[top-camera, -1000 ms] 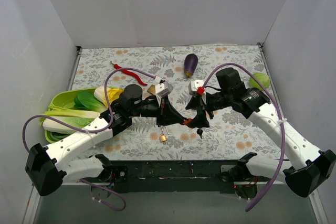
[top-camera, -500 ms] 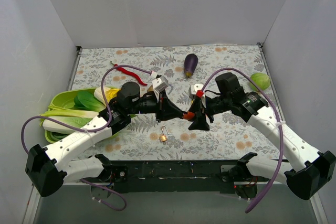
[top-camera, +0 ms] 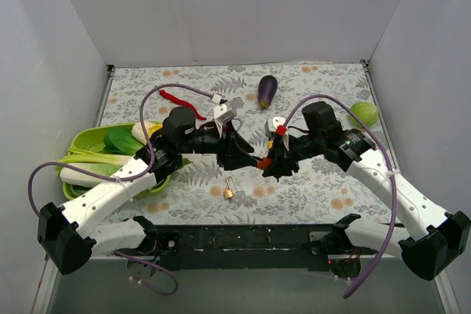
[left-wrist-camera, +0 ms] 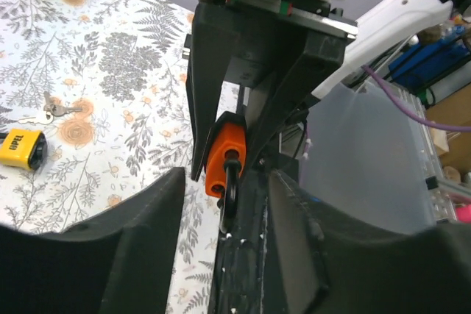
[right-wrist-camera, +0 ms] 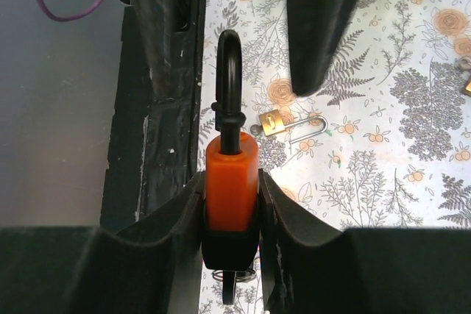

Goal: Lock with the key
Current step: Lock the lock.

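My right gripper (top-camera: 268, 164) (right-wrist-camera: 232, 185) is shut on an orange padlock (top-camera: 259, 161) (right-wrist-camera: 232, 159), gripping its body from both sides and holding it above the table. Its black shackle (right-wrist-camera: 228, 71) points at my left gripper. A dark key on a ring (right-wrist-camera: 232, 288) sticks out under the body. My left gripper (top-camera: 247, 155) (left-wrist-camera: 226, 180) is open and faces the padlock (left-wrist-camera: 222, 148). The shackle tip (left-wrist-camera: 229, 193) lies between its fingertips; I cannot tell if it touches them.
A small brass padlock (top-camera: 229, 193) (right-wrist-camera: 274, 121) with an open shackle lies on the table below. A yellow padlock (left-wrist-camera: 22, 146) with keys (left-wrist-camera: 48, 106), an eggplant (top-camera: 267, 90), a green fruit (top-camera: 364, 113), a red chili pepper and a green vegetable tray (top-camera: 77, 140) lie around.
Both grippers have stayed at about the same height and place. The right one has closed on the orange padlock, and the left gripper has opened.
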Controlling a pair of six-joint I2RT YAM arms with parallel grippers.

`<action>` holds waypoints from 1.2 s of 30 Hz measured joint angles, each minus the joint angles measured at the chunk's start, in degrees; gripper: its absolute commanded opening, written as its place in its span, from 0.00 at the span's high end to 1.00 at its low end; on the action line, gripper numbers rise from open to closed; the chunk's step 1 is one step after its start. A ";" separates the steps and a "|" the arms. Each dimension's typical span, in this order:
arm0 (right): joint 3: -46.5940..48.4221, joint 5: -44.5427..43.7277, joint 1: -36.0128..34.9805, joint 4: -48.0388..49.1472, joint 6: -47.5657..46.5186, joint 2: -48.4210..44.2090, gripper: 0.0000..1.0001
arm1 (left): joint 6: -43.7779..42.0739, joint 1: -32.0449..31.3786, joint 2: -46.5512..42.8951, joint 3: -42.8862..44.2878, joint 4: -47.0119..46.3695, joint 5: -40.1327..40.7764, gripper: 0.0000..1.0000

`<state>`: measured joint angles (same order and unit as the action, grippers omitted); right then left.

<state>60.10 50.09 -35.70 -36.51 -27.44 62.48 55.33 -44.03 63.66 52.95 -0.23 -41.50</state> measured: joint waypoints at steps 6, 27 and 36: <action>0.00 1.11 0.00 -0.63 -0.37 -0.72 0.99 | -9.79 3.21 0.15 4.79 9.51 -6.01 0.46; 0.24 0.98 0.00 -0.72 -2.93 -0.24 0.99 | -17.42 1.42 1.33 6.71 16.44 -6.10 0.90; 0.55 0.39 0.02 -0.87 -2.78 -0.17 0.99 | -16.31 1.07 1.44 6.71 16.06 -5.84 1.00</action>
<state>60.64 50.48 -35.68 -37.39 -30.22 62.30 39.03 -42.96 65.10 59.66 15.84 -47.33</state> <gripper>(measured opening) 0.359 0.084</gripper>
